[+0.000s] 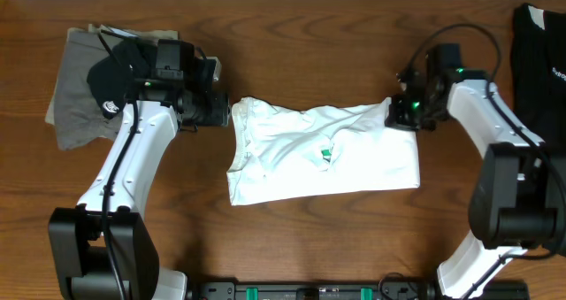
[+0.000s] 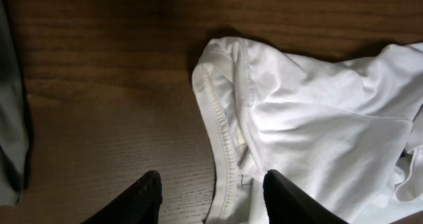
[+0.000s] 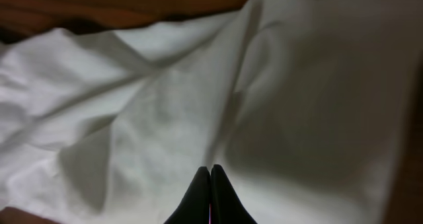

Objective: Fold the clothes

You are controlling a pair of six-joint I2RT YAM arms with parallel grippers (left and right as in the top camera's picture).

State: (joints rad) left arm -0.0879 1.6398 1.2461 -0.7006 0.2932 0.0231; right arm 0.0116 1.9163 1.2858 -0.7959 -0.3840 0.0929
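Okay, left claw (image 2: 211, 184): half open, holds nothing, hovering at shirt's left hem
Right claw (image 3: 210, 168): fingers pressed together at shirt's top right corner; can't tell if cloth is pinched
Shirt (image 1: 301, 150): white, rumpled, small green print, mid worktop (image 1: 292, 34) between the claws
Grey garment (image 1: 71, 79): far left of worktop
Black garment (image 1: 539, 52): far right edge

White T-shirt (image 1: 292, 150) with green print (image 1: 326, 154), grey-olive garment (image 1: 75, 96), black garment (image 1: 539, 61), brown wood-grain table (image 1: 309, 247).
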